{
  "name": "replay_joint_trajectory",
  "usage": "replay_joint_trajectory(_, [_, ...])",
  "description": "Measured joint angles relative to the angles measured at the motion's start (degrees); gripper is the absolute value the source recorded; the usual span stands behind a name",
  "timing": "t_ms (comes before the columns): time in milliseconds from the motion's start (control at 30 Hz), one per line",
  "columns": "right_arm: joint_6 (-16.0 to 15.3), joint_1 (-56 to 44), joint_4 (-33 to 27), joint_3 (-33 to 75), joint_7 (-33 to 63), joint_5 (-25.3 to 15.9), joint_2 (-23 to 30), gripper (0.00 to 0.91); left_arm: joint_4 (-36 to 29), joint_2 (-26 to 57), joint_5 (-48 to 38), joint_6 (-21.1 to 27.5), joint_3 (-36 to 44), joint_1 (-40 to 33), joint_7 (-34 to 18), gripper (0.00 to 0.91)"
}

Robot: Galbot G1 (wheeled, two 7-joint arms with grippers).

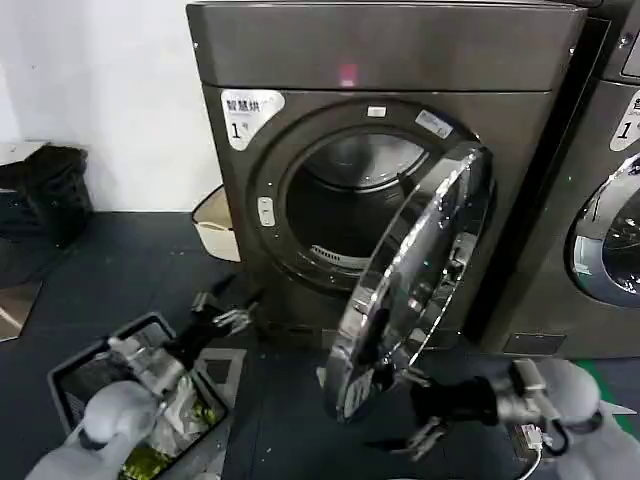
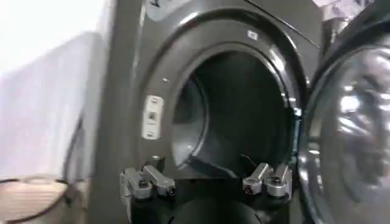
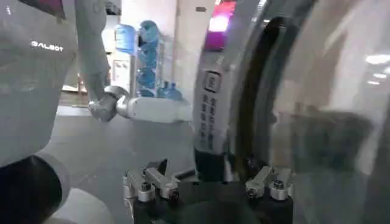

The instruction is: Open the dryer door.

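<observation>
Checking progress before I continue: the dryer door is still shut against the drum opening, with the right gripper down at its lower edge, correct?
Not quite. The head view shows the dryer door swung open, the dryer drum exposed. The right gripper is at its lower edge.

Our arms are pale grey and rounded, ending in black wrists with silver-linked fingers on the left end effector and right end effector. A thin cable loops at our right wrist. White "GALBOT" lettering marks our body.
</observation>
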Motion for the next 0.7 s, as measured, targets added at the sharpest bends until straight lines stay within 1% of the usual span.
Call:
replay_joint_trajectory(200, [0.22,-3.02,-3.11,10.47,-0.34,-0.61,1.05,0.907,0.75,-1.02,0.96,0.07,7.79,-5.06,0.97,0.907])
replay_joint_trajectory(267, [0.64,-3.98,-4.49,14.62,-0.33,-1.54,1.71,0.907,0.81,-1.49,1.30,0.09,9.89,-6.48,1.20,0.907])
replay_joint_trajectory(400, [1.16,-5.81,-6.94,23.02,2.06,-2.42,3.13,0.907,0.63,-2.05,2.78,-0.08,14.03,-8.36,1.98,0.907])
replay_joint_trajectory(467, [1.17,-6.67,-7.11,27.31,4.96,-1.97,4.10,0.907,0.30,-2.27,3.24,-0.17,16.03,-9.18,2.37,0.907])
replay_joint_trajectory(567, [1.01,-7.85,-6.70,33.55,9.72,-2.36,5.45,0.907,-0.29,-2.68,3.25,-0.28,18.59,-9.91,3.05,0.907])
replay_joint_trajectory(600, [0.70,-8.22,-6.45,35.70,11.78,-2.34,5.78,0.907,-0.38,-2.74,3.25,-0.30,19.14,-10.13,3.18,0.907])
replay_joint_trajectory(700, [1.33,-10.14,-4.99,42.96,20.42,-1.06,7.21,0.907,-0.79,-2.71,3.47,-0.56,21.04,-10.97,3.58,0.907])
